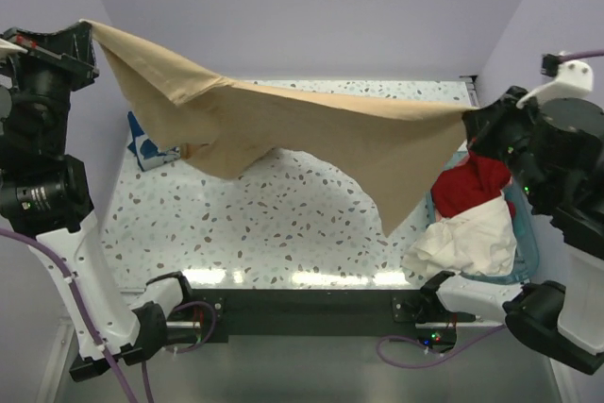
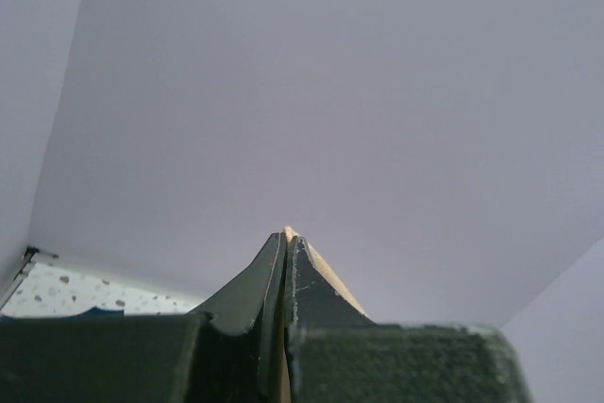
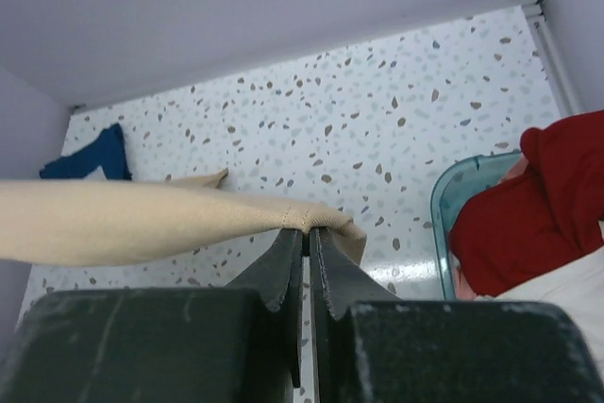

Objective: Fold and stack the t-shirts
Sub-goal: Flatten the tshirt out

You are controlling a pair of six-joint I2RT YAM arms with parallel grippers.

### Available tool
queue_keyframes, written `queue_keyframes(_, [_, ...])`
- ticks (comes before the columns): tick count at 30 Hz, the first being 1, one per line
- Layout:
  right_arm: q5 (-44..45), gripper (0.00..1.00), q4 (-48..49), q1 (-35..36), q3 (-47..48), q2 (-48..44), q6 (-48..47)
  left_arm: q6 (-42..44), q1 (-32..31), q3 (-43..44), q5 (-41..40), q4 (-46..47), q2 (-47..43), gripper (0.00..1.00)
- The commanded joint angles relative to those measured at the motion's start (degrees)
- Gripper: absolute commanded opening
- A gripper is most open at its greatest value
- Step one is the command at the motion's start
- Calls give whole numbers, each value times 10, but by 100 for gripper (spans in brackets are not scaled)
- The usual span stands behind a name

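Risk: tan t-shirt (image 1: 283, 125) sags mid-span, its low tip near the basket (image 3: 436, 219); could snag there, or a tug slips a thin-held corner; right gripper (image 3: 307, 231) clamped on one corner, left gripper (image 2: 286, 236) pinched closed on the other, seemingly only a sliver; shirt stretched between them above table (image 1: 311, 224)

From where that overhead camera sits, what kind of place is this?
Probably a robot test booth, not a home: a speckled table boxed in by plain lilac walls, a tan t-shirt stretched between the left gripper and right gripper, and a full teal basket.
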Motion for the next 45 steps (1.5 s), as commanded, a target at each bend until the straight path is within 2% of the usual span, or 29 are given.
queue_keyframes(1, [55, 0, 44, 0, 10, 3, -38, -16, -1, 58, -13, -7, 21, 0])
queue_keyframes(3, [79, 0, 62, 0, -5, 15, -50, -35, -1, 50, 4, 28, 32, 0])
queue_keyframes(5, [99, 0, 86, 0, -34, 19, -67, -50, -1, 6, 25, 65, 42, 0])
queue_keyframes(8, [120, 0, 171, -3, -123, 29, -94, -83, -4, -49, 70, 140, 70, 0])
queue_keyframes(10, [117, 0, 203, -12, -146, 37, -105, -90, -14, -57, 81, 169, 93, 0])
queue_keyframes(13, [85, 0, 254, -50, -169, 65, -121, -87, -42, -42, 79, 188, 139, 0])
queue_keyframes(16, [31, 0, 291, -102, -165, 97, -133, -86, -76, 23, 77, 188, 202, 0])
queue_keyframes(17, [18, 0, 294, -127, -143, 106, -136, -88, -80, 40, 79, 186, 212, 0])
queue_keyframes(21, [-21, 0, 280, -152, -55, 167, -146, -93, -86, 98, 67, 183, 235, 0])
queue_keyframes(25, [-30, 0, 280, -153, -1, 169, -157, -89, -87, 136, 56, 184, 223, 0])
queue_keyframes(29, [-22, 0, 292, -153, 22, 133, -168, -100, -87, 143, 50, 200, 185, 0])
queue_keyframes(38, [-25, 0, 334, -153, -39, -18, -199, -60, -86, 130, -28, 205, 67, 0])
queue_keyframes(45, [-40, 0, 273, -153, -32, -58, -179, -27, -87, 151, -63, 198, 21, 0])
